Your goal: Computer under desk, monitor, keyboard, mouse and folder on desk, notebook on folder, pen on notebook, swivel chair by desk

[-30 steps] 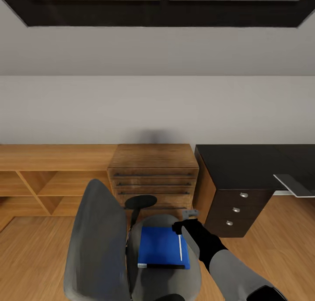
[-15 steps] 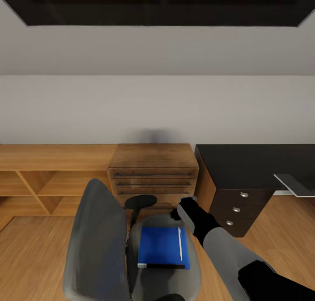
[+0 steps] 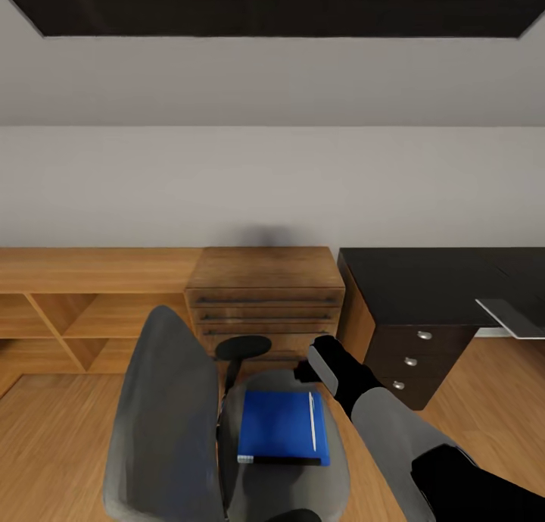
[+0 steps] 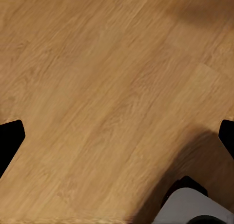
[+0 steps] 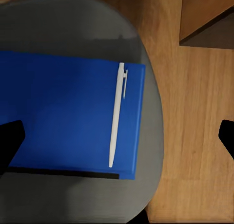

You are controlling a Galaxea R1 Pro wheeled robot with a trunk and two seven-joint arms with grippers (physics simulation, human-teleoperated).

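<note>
One folder: flat bright blue folder (image 3: 283,426) on the grey swivel chair (image 3: 178,431) seat.
One pen: thin white pen (image 5: 116,115) atop it (near one edge).
Right gripper (image 3: 322,364): above the folder, spread wide, holding nothing.
Left gripper: fingertips wide apart, over the wooden floor (image 4: 107,97).

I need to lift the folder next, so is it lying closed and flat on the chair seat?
Yes: the folder lies flat and closed on the chair seat, with the pen resting on its cover.

grey right forearm (image 3: 393,435) (black wrist)
</note>
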